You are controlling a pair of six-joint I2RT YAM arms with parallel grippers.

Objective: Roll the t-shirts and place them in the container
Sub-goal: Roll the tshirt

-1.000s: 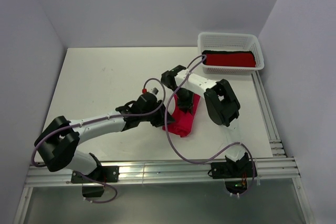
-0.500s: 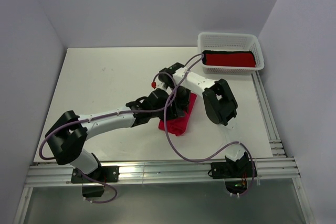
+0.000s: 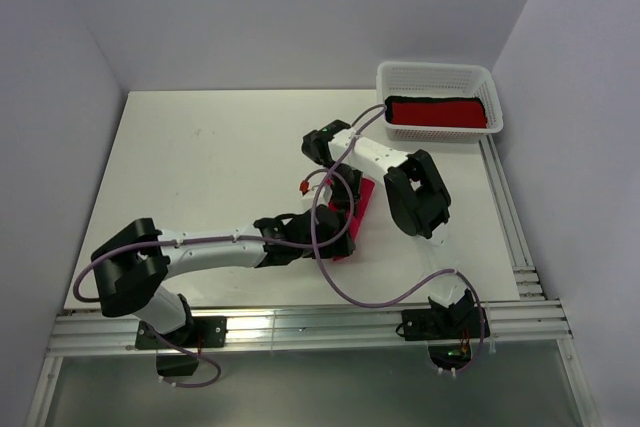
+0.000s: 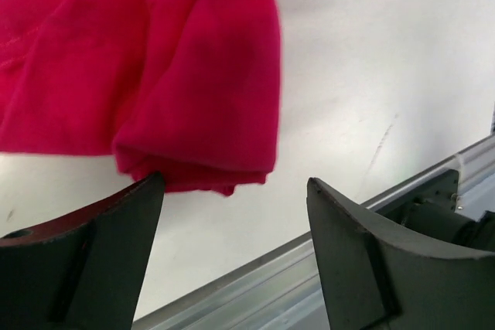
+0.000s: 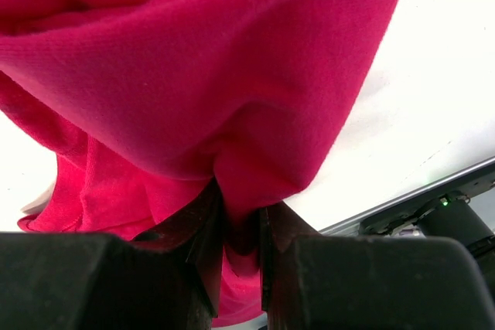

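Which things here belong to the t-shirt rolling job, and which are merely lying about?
Belonging to the job: crimson t-shirt on the table; red rolled shirt; black roll beside it.
Lying about: white basket holding both rolls; table; metal rails at the near edge.

Pink t-shirt (image 3: 365, 197): bright crimson-pink soft cloth, folded into narrow thick strip. Lay outside basket (image 3: 436, 68), to its front-left, well apart, long axis slanting toward basket. End farthest from basket doubled into rounded layered fold, edges loose. One fold bunched and pinched in right gripper (image 5: 240, 231).

Red t-shirt (image 3: 437, 113): deeper red, rolled into long bundle, lay lengthwise inside basket.

Black t-shirt (image 3: 425, 99): rolled, mostly hidden, inside basket behind red one, touching it.
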